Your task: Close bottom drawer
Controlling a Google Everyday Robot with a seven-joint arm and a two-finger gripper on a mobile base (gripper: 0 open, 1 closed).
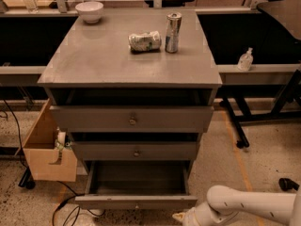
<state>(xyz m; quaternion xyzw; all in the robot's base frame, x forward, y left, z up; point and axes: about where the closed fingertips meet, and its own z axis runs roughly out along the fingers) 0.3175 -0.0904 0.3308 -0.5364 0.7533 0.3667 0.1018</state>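
The bottom drawer of the grey cabinet stands pulled out. Its thin front panel is near the floor and its empty inside shows. The middle drawer and the top drawer above it stick out only a little. My white arm comes in from the lower right. My gripper is low by the floor, just right of and below the drawer front's right end. Most of it is cut off by the frame's bottom edge.
On the cabinet top are a white bowl, a crushed can and an upright can. A cardboard box stands at the cabinet's left. Cables lie on the floor. A black table leg and a sanitizer bottle are to the right.
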